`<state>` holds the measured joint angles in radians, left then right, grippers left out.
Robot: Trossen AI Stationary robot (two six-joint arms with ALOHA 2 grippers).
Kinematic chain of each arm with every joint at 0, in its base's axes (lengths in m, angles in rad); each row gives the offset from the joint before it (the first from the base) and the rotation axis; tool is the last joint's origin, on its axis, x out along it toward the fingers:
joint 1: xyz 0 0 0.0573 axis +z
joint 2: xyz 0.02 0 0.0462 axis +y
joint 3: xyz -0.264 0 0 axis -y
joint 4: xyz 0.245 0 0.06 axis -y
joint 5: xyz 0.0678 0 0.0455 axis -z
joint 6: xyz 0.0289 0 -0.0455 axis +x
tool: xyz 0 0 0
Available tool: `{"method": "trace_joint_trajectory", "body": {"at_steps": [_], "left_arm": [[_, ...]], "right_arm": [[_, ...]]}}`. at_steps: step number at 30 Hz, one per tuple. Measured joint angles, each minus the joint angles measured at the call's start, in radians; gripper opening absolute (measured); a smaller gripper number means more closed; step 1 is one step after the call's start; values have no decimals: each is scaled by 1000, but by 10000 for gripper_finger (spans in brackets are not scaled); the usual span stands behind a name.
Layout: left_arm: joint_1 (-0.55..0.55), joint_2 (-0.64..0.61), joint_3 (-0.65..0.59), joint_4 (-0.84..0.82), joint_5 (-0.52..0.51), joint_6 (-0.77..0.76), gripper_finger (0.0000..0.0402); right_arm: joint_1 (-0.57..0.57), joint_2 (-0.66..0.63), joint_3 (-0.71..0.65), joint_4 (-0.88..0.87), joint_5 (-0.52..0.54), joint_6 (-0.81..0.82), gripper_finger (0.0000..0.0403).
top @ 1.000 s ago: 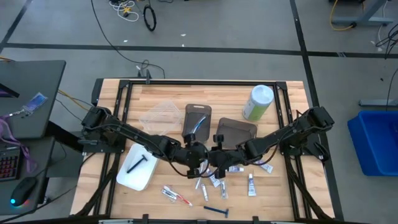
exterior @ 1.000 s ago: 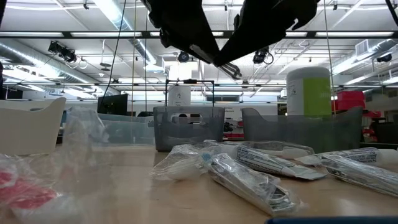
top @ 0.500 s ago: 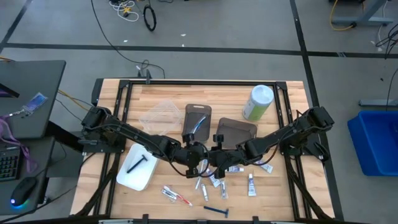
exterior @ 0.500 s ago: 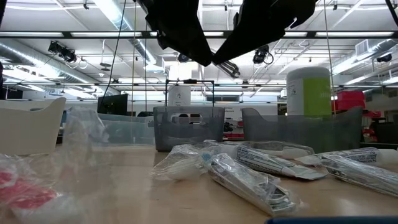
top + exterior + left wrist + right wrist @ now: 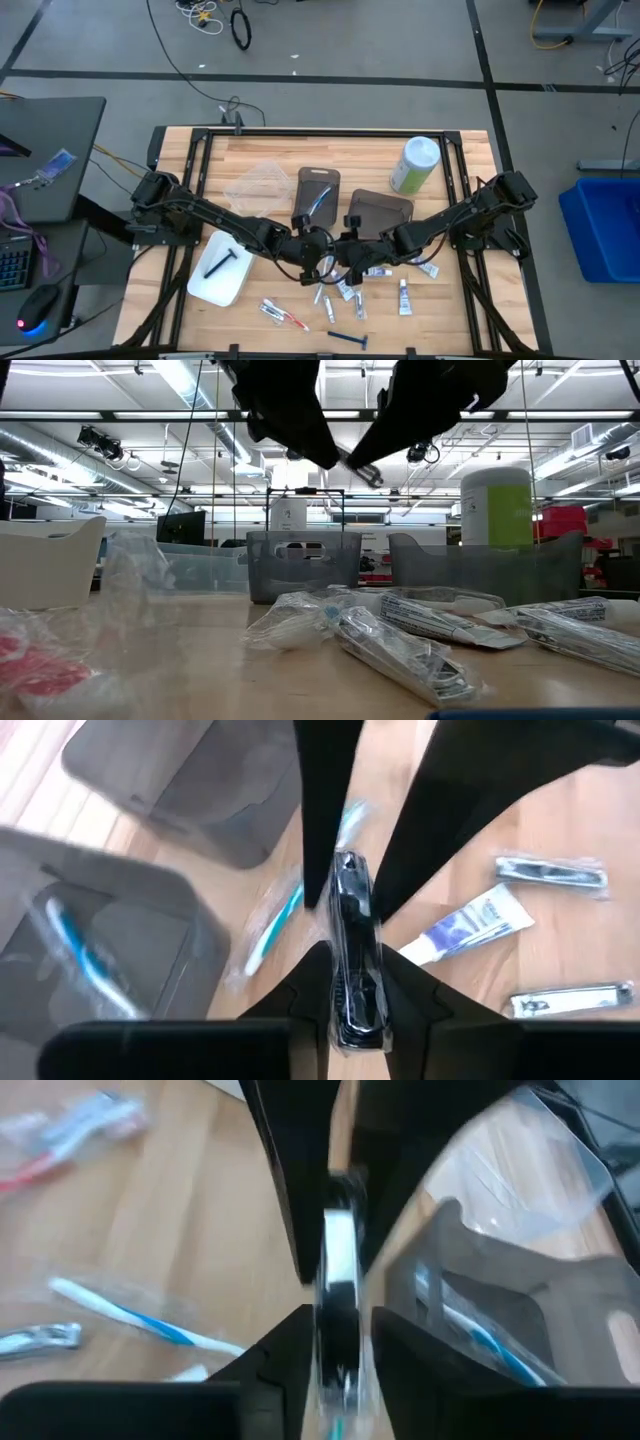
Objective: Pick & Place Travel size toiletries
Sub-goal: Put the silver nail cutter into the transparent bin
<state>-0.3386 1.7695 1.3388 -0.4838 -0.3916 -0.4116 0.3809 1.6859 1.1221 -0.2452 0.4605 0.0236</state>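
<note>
Early days, I'd say: the left gripper (image 5: 318, 252) pinches and the right gripper (image 5: 340, 252) is letting go of one clear-wrapped dark toiletry packet (image 5: 352, 956) mid-table above the loose wrapped toiletries (image 5: 340, 292); one blue-and-white toothbrush (image 5: 320, 197) sits in a dark translucent bin (image 5: 318, 178), most remain.

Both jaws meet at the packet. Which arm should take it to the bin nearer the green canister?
Left, probably. The right gripper sits just in front of that bin, but is letting the packet go. The left gripper, which holds the packet, would have to reach across the right arm.
</note>
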Motion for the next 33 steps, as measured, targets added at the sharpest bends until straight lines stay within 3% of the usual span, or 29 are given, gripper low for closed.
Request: {"method": "trace_joint_trajectory", "body": {"at_steps": [5,13,25,29,33], "left_arm": [[0,0,0,-96,-19,-123,55],[0,-16,32,-309,-49,-236,57],[17,-237,72,-799,-286,-451,56],[58,-332,13,-826,-288,-476,55],[125,-439,-139,-765,-250,-474,62]], "right_arm": [[11,0,0,-49,89,48,148],[54,-21,0,-110,97,52,174],[85,-59,0,-173,83,127,183],[84,-59,0,-167,40,130,180],[84,-59,0,-159,0,130,177]]}}
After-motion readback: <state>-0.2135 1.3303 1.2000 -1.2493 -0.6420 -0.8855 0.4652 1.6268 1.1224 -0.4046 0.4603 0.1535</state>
